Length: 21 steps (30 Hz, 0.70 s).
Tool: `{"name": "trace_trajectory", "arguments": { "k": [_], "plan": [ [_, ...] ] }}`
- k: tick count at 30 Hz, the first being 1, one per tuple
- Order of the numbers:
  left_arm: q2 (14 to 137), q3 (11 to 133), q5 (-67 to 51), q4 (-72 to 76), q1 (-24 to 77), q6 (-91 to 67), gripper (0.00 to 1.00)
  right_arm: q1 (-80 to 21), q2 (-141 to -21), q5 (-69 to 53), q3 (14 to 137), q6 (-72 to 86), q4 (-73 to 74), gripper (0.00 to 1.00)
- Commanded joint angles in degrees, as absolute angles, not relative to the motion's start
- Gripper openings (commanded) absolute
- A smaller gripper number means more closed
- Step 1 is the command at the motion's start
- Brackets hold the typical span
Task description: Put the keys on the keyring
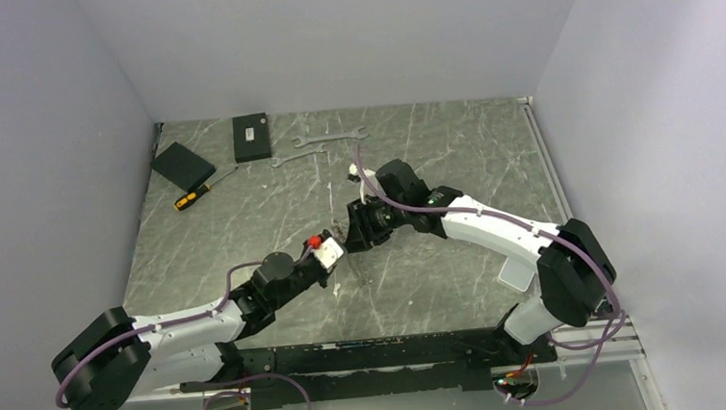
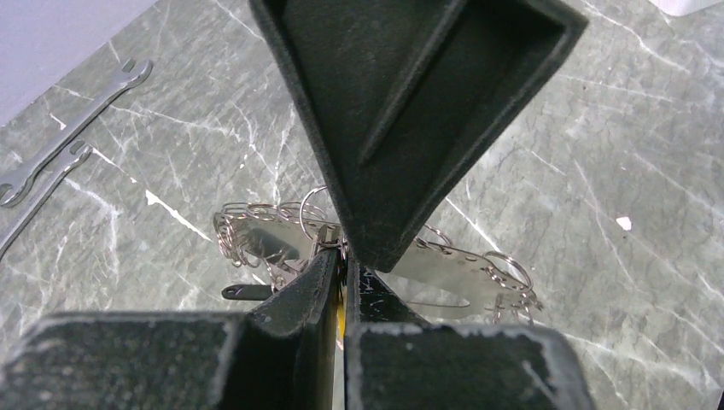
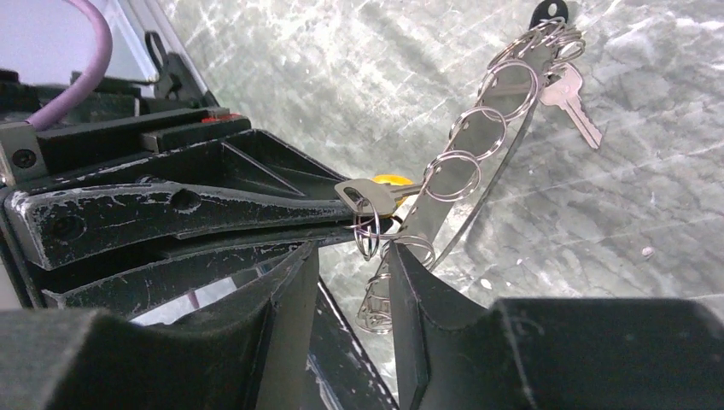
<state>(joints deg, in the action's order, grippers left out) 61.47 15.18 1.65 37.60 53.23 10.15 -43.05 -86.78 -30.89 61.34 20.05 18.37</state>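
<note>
Nearest: left tool (image 2: 340, 266) clamped shut on one yellow-headed key (image 3: 369, 195). Just beyond: right tool (image 3: 352, 256), jaws apart, near end of one keyring (image 2: 435, 263) between them, mid-tabletop (image 1: 441, 277). One silver key (image 3: 570, 96) hangs at keyring's far end. Far back: two wrenches (image 1: 332, 136), one screwdriver (image 1: 196, 193), two black boxes (image 1: 183, 164).

Right hand (image 3: 353, 256) at 6 o'clock, fingers parted around the bottom of the keyring (image 3: 431, 218), which runs up toward 1 o'clock. A silver key (image 3: 574, 101) dangles up there. Left hand (image 3: 324, 218) at 9 pinches a yellow-topped key (image 3: 376, 195) above the table (image 3: 341, 77).
</note>
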Motion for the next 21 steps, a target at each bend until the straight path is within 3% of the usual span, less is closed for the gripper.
{"name": "trace_trajectory", "arguments": {
  "k": [1,9,17,21],
  "plan": [
    [62.13,15.17,3.67,44.25,53.61,6.71,0.0,-43.46,-82.51,-26.79,57.36,29.34,7.04,0.38],
    [62.4,14.86,3.95,45.66,53.66,6.19,0.0,-43.51,-81.83,-24.79,55.34,34.06,1.86,0.29],
    [61.46,14.93,4.46,44.88,53.65,6.29,0.0,-43.55,-81.45,-24.35,55.21,34.85,0.68,0.31],
    [61.44,15.11,4.84,45.18,53.66,6.16,0.0,-44.14,-82.6,-25.48,54.93,35.72,-1.02,0.26]
  ]
}}
